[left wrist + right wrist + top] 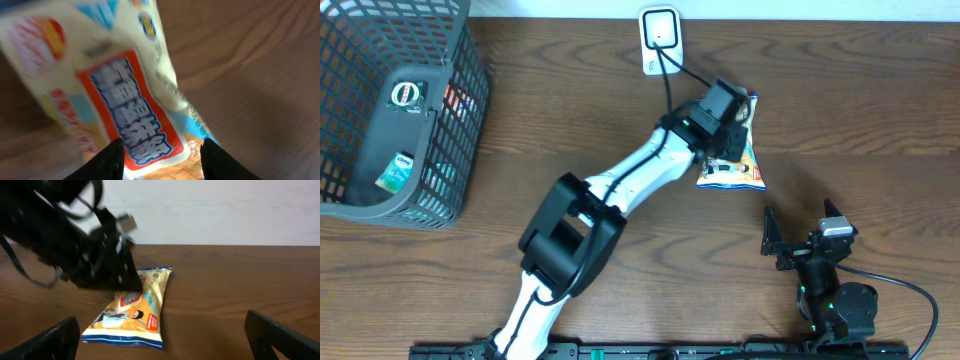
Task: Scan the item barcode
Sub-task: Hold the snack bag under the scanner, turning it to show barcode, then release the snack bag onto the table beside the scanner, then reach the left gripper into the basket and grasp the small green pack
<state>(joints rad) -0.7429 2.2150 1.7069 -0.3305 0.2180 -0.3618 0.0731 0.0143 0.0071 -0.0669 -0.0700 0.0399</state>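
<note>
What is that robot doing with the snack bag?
The left gripper is just above a yellow and orange plastic snack bag. The bag rests on the brown wooden table, near a small white device. The right gripper sits open and empty, close to the robot's base.

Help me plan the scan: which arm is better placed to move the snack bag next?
Left. The left hand is over the snack bag; the right hand sits open, well away.
</note>
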